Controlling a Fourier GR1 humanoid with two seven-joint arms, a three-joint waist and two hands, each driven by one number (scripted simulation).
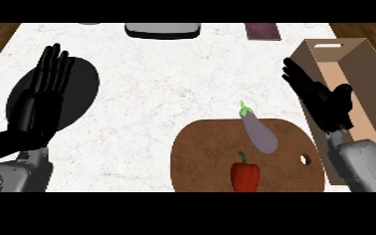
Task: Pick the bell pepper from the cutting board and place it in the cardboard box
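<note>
None of the task is done as far as I can judge: the bell pepper (245,175) lies untouched at the near edge of the cutting board (206,154), just beside an eggplant (258,132), and the cardboard box (334,62) at the right of the bench (169,84) shows nothing inside. I read the pepper as red and glossy, green stem pointing away from me. The right robot hand (321,97) hovers with fingers spread between board and box, holding nothing; the left robot hand (43,92) rests with straight fingers at the view's left; grasp, lift, carry and release all remain.
</note>
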